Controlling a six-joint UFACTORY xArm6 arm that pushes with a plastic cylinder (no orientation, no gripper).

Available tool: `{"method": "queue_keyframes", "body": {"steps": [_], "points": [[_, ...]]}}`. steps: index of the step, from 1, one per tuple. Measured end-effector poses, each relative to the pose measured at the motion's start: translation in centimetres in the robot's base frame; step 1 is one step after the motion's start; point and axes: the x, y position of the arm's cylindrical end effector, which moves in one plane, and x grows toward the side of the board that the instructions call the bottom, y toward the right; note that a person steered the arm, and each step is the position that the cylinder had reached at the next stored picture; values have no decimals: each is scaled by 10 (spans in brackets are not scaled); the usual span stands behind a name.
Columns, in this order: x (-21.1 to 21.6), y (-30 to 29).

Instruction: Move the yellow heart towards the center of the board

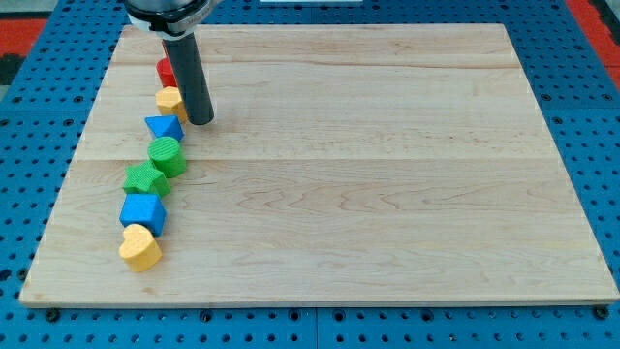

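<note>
The yellow heart (pixel 140 247) lies near the board's bottom left corner, at the lower end of a slanted line of blocks. My tip (pixel 201 121) rests on the board in the upper left, far above the heart. It stands just right of a yellow block (pixel 170 100) and up and right of a blue triangle block (pixel 164 127).
The line of blocks runs from the top down: a red block (pixel 166 70) partly hidden behind the rod, the yellow block, the blue triangle, a green round block (pixel 169 155), a green block (pixel 145 179), a blue cube (pixel 143 212). The wooden board (pixel 387 174) lies on a blue pegboard.
</note>
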Motion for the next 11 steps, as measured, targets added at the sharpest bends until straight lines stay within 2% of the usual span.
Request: {"method": "queue_keyframes", "body": {"steps": [3,5,6,7,8,9,11], "points": [[8,1],[160,28],[238,-27],[224,-105],[195,-73],[195,36],[204,103]]}}
